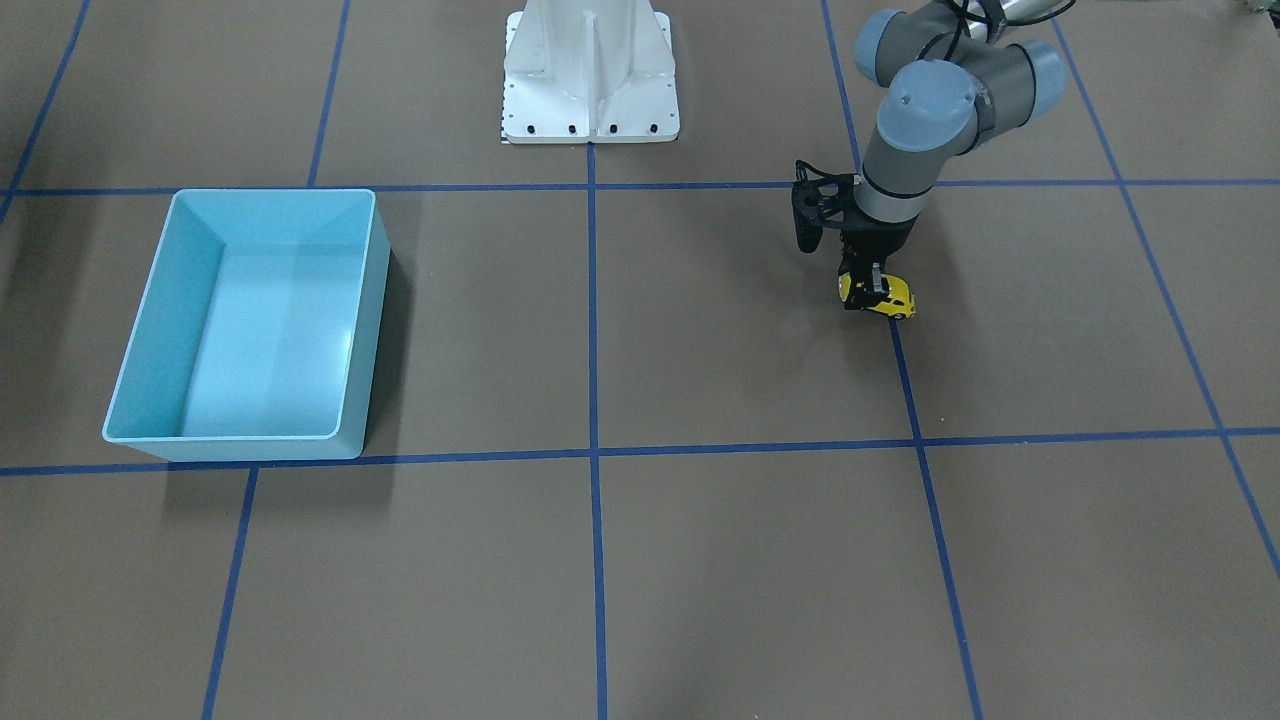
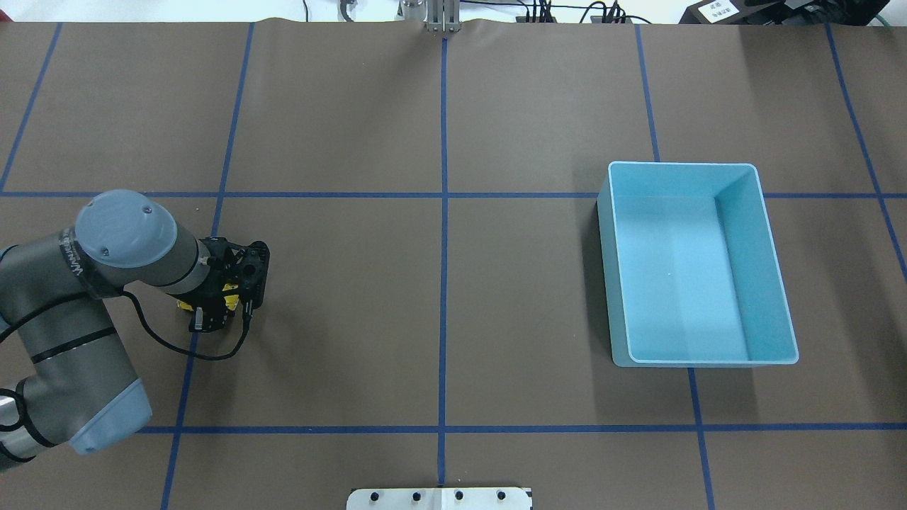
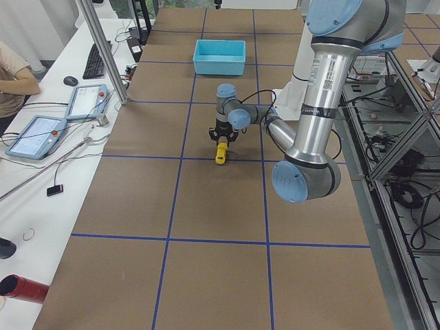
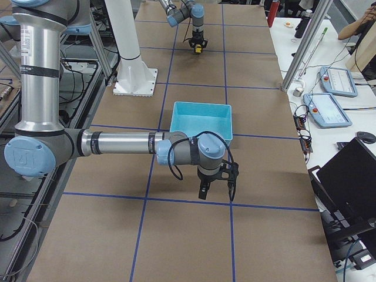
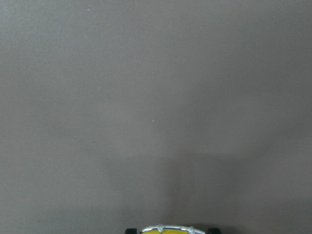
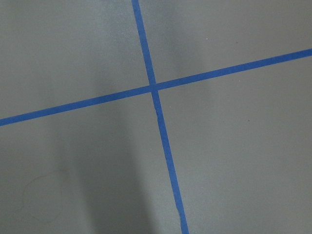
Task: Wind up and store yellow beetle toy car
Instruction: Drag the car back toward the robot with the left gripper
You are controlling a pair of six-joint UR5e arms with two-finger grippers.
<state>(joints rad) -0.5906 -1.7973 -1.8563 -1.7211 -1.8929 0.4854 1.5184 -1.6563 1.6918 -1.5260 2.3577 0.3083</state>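
Grasp stage, wind-up likely next. Left gripper point(image 1: 868, 292) stands vertical over the yellow beetle toy car point(image 1: 897, 300), fingers pinched narrow on its sides. Car sits wheels-down on the brown table point(image 1: 700, 330) by a blue tape line point(image 1: 905, 370), well apart from the light-blue bin point(image 1: 372, 330). Next move probably needs downward pressure and a straight backward drag, then a carry to the bin. Car glossy, rounded, hard; bin smooth, rectangular, open-topped; table matte. Right gripper point(image 4: 216, 187) hovers near the bin; it is fully open.
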